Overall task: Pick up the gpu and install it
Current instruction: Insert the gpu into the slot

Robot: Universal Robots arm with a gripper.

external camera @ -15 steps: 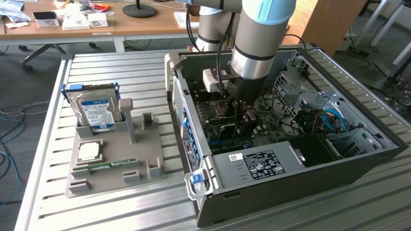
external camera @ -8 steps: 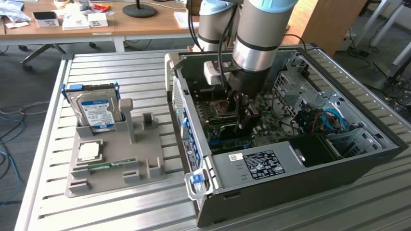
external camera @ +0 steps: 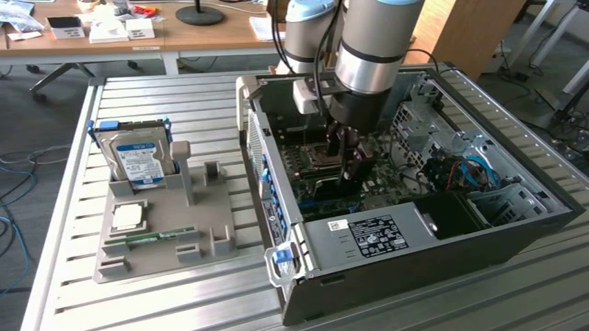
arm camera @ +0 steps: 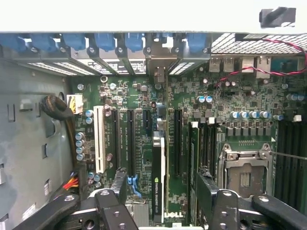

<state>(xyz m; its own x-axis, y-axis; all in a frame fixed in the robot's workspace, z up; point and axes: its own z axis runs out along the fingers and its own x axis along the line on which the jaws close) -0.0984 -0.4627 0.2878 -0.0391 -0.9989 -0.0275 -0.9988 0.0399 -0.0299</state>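
Pincer: gripper released, fingers spread wide, nothing between them; it hangs inside the computer case, low over the motherboard.
Hard drive: upright in the grey holder tray, well to the exterior view's left of the case.
Memory stick: on edge in that tray's holders, beside the case.
Gpu: standing on edge in a motherboard slot inside the case, directly below the spread fingers, apart from both.
CPU socket: on the motherboard, just beside the gpu.
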